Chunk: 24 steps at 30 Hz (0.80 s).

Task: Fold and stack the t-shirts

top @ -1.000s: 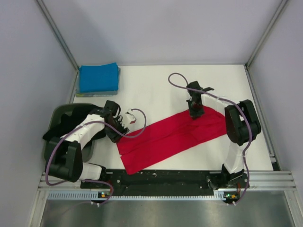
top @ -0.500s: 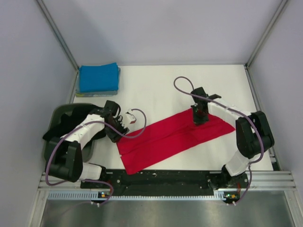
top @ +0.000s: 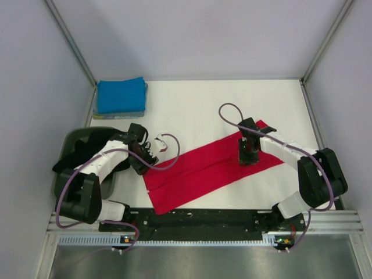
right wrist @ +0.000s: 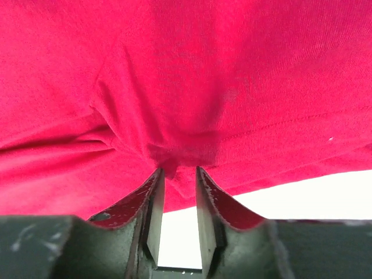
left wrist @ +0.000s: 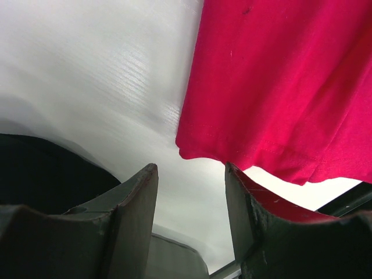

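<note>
A bright red t-shirt lies as a long band slanting across the table's front. My right gripper is opening on a bunched fold of it near its right end, with the cloth between the fingertips. My left gripper is open and empty, just left of the red shirt's left corner, with bare table between its fingers. A folded bright blue t-shirt lies at the far left corner.
A dark grey-green tub stands at the left edge under my left arm, with something black in it, mostly hidden. A metal rail runs along the near edge. Grey walls enclose the other three sides.
My right gripper has moved toward the near right, pulling the red shirt's far edge with it. A red corner now shows behind the gripper. The left arm has not moved.
</note>
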Available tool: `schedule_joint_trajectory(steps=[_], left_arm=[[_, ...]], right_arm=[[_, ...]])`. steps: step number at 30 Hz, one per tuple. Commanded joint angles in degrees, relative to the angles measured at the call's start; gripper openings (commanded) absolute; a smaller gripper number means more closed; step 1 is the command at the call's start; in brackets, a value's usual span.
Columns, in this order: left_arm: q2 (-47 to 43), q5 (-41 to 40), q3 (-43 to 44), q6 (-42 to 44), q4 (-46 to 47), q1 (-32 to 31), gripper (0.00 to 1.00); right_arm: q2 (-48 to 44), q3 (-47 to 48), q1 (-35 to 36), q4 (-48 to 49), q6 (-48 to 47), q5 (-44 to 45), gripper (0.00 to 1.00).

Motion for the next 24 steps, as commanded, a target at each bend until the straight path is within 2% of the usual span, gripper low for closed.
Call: schedule_joint_trajectory(steps=[1,7,12,15,18,21,24], left_arm=[[-1.0,0.6,-0.2,0.6,1.0,0.0,0.54],[-1.4,1.6,0.9,0.4,0.0,0.0,0.54],[-1.8,3.7,4.1,-1.7,0.2,0.0,0.54],[-1.0,3.6,4.4,-2.7,2.4,0.0,0.54],[1.5,2.6,4.2,-3.9,4.6,-0.1,0.52],[4.1,2.2,3.4,-3.5,6.6,-0.7,0.51],[5.5,0.7,0.8,-2.4,9.5,-2.0,0.49]], right_arm=[[-4.9,-1.0,0.8,0.1,1.8,-1.9,0.30],[-10.2,2.1,-1.2,-2.5,-0.1,1.2,0.33],[-12.7,1.6,-16.1,-1.1,-2.7,-1.2,0.33],[-15.1,-2.0,-27.2,3.2,-2.1,-2.6,0.35],[-15.8,-6.5,-36.0,8.8,-0.5,-8.0,0.36],[-13.5,-9.3,-40.6,12.6,-0.1,-9.9,0.36],[-9.0,-10.0,-41.1,16.3,0.3,-10.7,0.36]])
